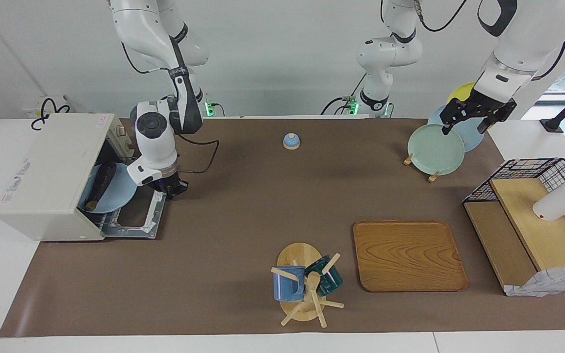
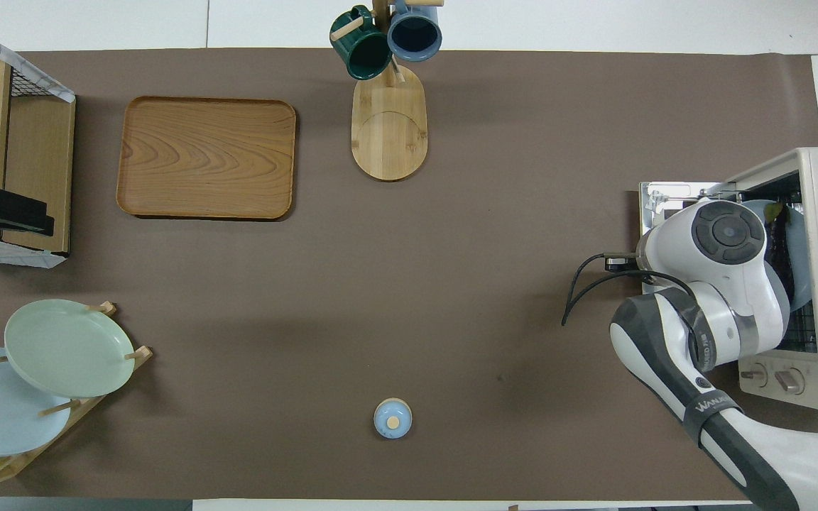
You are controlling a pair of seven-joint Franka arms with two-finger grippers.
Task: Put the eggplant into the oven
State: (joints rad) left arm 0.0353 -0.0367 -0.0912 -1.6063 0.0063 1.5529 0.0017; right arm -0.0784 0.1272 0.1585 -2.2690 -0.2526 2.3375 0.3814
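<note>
Nearest our bases, we are holding the left gripper [image 1: 476, 120] idle and spread wide high over the table, while the right gripper [image 1: 170, 189], fingers pinched together on nothing, is hanging low by the outer edge of the door [image 1: 138, 215]. The eggplant [image 1: 100, 185] is lying on a blue plate [image 1: 115, 193] inside the oven [image 1: 47, 176]. So we are likely closing up: we should be hooking under that edge and swinging it gently, keeping clear of the plate rim.

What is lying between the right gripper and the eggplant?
In the facing view, the light blue plate's rim and the open oven door separate the shut right gripper from the eggplant.
</note>
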